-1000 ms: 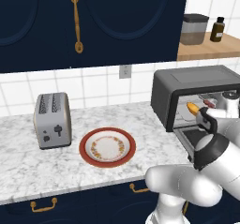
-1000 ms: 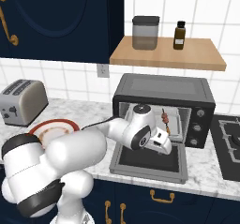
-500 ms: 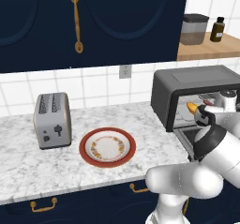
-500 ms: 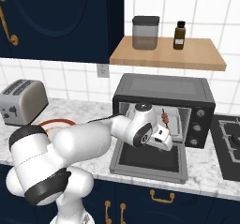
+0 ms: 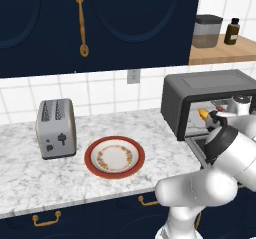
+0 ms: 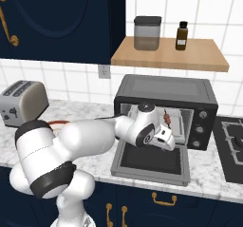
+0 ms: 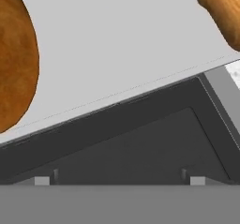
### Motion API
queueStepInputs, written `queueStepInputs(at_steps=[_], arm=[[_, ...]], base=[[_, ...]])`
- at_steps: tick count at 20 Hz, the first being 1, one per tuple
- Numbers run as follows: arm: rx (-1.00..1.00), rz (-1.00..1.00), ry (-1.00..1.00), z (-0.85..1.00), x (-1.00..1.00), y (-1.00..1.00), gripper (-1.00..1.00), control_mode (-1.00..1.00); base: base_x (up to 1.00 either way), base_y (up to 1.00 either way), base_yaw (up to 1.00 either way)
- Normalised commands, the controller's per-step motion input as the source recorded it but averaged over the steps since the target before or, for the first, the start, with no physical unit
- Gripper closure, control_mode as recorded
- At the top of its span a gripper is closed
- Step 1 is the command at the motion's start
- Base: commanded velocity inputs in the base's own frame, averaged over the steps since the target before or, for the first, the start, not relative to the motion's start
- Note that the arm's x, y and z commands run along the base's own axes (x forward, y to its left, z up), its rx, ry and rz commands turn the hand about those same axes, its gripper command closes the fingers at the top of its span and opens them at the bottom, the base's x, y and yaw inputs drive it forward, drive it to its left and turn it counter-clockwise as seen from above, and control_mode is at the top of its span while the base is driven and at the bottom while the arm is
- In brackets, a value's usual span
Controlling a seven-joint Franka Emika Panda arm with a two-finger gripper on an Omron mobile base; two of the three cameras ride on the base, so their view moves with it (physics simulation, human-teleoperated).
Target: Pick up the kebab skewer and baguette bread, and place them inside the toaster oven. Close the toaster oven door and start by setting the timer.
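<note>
The toaster oven [image 6: 166, 86] stands at the counter's right end, and its door [image 6: 149, 159] lies folded down flat. On the rack inside rests the kebab skewer [image 6: 167, 118]. The golden baguette bread [image 5: 202, 114] sits at the oven mouth and looms as a brown mass [image 7: 14, 54] at the left of the hand view. My gripper [image 6: 166, 138] hovers just above the lowered door in front of the opening. It is open, its fingertips wide apart with nothing between them. An orange-brown piece with a dark end [image 7: 220, 7] shows at the hand view's top right; I cannot tell what it is.
A red-rimmed plate [image 5: 90, 155] and a silver two-slot toaster [image 5: 56, 128] stand on the marble counter to the left. A wooden shelf [image 6: 166, 57] with a jar and a brown bottle hangs above the oven. A stove [image 6: 232, 145] lies to its right.
The arm's elbow has shifted slightly. The hand stays at the oven mouth with its jaws still open, and the food has not moved.
</note>
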Motion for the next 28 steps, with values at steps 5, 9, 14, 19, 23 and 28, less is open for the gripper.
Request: queueStepInputs(at_steps=[5,9,14,19,23,28], arm=[[0.0,-0.01,-0.03,-0.06,0.21,0.0,-1.0,-1.0],[0.0,-0.05,-0.06,0.0,0.24,0.0,-1.0,-1.0],[0.0,-0.09,-0.04,0.0,0.33,-0.03,-1.0,-1.0],[0.01,-0.16,0.0,0.0,0.03,-0.11,-1.0,-1.0],[0.05,-0.19,-0.01,0.02,0.01,0.0,-1.0,-1.0],[0.03,-0.17,-0.06,0.0,0.19,0.0,-1.0,-1.0]], base=[[0.0,0.0,0.0],[0.0,0.0,0.0],[0.0,0.0,0.0],[0.0,0.0,0.0],[0.0,0.0,0.0],[0.0,0.0,0.0]])
